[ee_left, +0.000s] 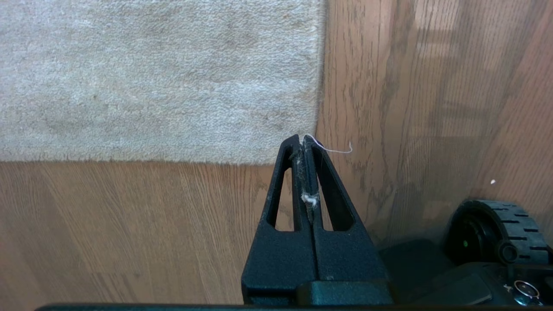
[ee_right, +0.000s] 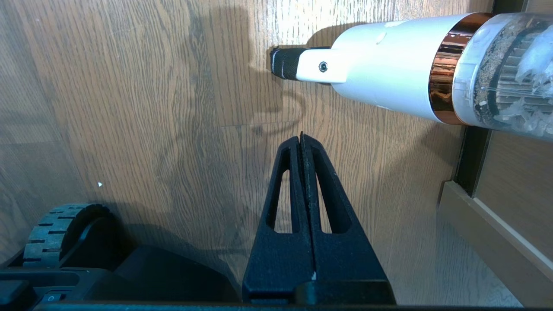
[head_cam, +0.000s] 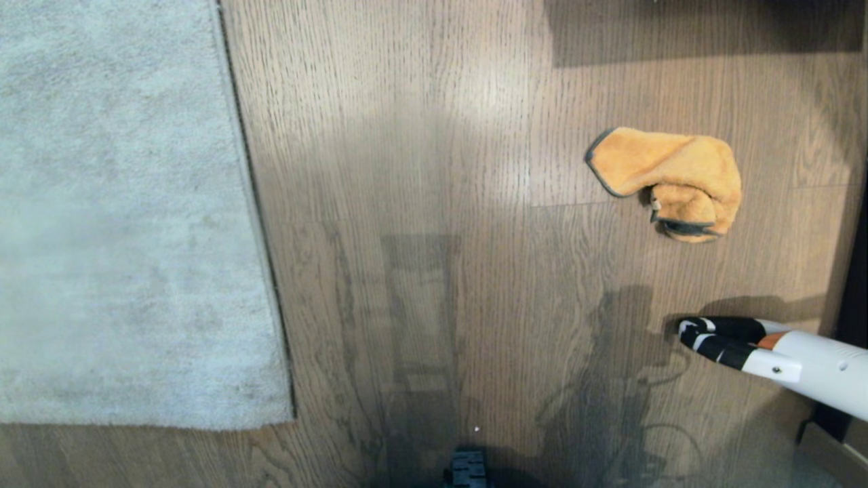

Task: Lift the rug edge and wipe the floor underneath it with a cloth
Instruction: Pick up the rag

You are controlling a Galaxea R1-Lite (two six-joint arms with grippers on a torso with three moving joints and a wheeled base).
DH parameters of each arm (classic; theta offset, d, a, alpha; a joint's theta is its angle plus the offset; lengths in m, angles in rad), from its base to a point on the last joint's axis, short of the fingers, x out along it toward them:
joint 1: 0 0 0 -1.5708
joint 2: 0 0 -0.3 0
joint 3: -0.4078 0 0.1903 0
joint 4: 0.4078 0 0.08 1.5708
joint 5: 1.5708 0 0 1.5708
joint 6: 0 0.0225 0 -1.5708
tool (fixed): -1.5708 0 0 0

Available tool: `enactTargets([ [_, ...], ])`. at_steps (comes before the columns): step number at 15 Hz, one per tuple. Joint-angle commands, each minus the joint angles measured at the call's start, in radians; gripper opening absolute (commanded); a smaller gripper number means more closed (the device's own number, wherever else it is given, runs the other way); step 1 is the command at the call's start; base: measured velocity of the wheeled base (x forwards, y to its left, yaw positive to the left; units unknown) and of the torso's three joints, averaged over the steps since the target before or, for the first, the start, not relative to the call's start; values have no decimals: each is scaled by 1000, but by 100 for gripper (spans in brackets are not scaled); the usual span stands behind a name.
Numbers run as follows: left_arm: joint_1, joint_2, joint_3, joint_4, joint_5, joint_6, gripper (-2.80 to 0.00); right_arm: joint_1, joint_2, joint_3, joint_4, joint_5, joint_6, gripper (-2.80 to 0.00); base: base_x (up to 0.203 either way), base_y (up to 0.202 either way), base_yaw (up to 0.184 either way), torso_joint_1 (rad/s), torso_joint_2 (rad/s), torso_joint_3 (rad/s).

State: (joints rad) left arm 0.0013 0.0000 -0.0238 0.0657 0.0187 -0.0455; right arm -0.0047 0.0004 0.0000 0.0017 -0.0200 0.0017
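Rug edge (head_cam: 254, 224) runs straight from far to near on the left of the head view, ending in a corner (head_cam: 288, 415) close to us, and it lies flat on the floor (head_cam: 434, 203) all along. We see the cloth (head_cam: 668, 179), mustard-orange with dark trim, crumpled on the bare planks at the far right, well apart from the rug. Near right of it lies a white handheld vacuum (head_cam: 780, 359), its dark nozzle pointing left, and the cloth does not touch it.

Our left gripper (ee_left: 302, 138) hangs over the planks just beside the rug corner, jaws pressed together on nothing but a few stray fibres. Our right gripper (ee_right: 301, 136) is likewise closed and empty, above bare floor near the vacuum's nozzle. Neither arm shows in the head view.

We judge that nothing of the task is done yet: the rug is down and the cloth is unheld, so we are at the very start. The next move, as we read it, calls for the right gripper to open and reach far, past the vacuum, to pinch the cloth, while the left opens and goes down to the rug corner. That thin edge hugging the planks may be hard to get a finger under.
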Motion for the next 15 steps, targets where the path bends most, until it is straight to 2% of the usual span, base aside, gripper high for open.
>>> enactTargets([
  [1,0,0,-1,0,1,0,-280,0,0,0,0,0,0,-280,0,0,0,0,0,0],
  [10,0,0,1,0,1,0,-280,0,0,0,0,0,0,-280,0,0,0,0,0,0],
  [15,0,0,1,0,0,0,-280,0,0,0,0,7,-26,-280,0,0,0,0,0,0],
])
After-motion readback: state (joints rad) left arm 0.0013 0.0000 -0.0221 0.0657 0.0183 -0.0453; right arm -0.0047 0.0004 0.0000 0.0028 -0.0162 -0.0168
